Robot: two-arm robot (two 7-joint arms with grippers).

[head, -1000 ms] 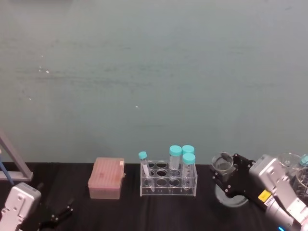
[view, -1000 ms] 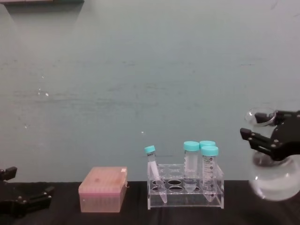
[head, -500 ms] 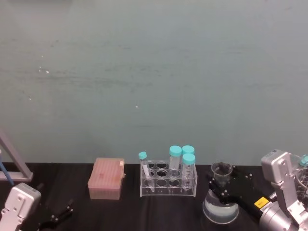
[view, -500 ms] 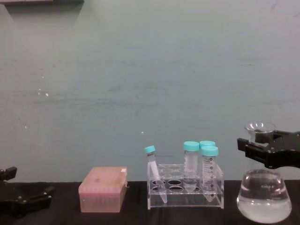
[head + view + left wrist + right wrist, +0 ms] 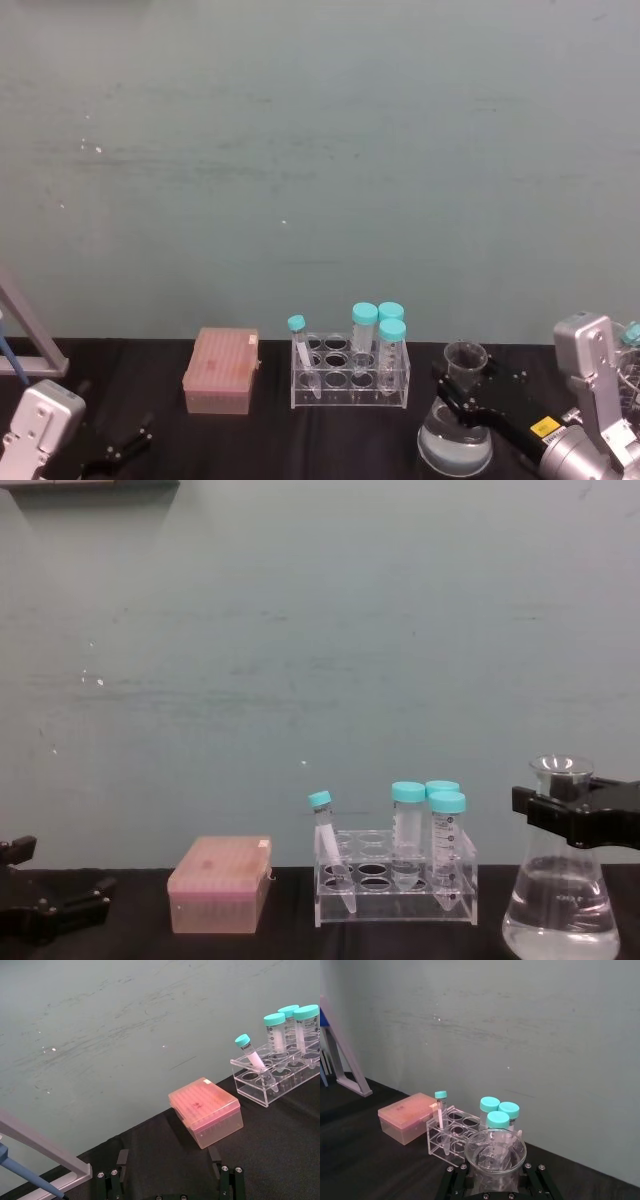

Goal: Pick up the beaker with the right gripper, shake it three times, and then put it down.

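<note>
Presently the beaker (image 5: 560,915) is pinched by its neck, upright, body directly beneath the right gripper (image 5: 566,812). Well apart, the left gripper (image 5: 52,910) is parked, spread.

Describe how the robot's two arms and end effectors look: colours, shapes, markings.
The right end effector is black, with two blocky jaws, small silver screws and a yellow label on its black body; its wrist is a silver-grey box. The left end effector is also black, with slimmer prongs and silver screws, behind a similar silver-grey housing.
</note>
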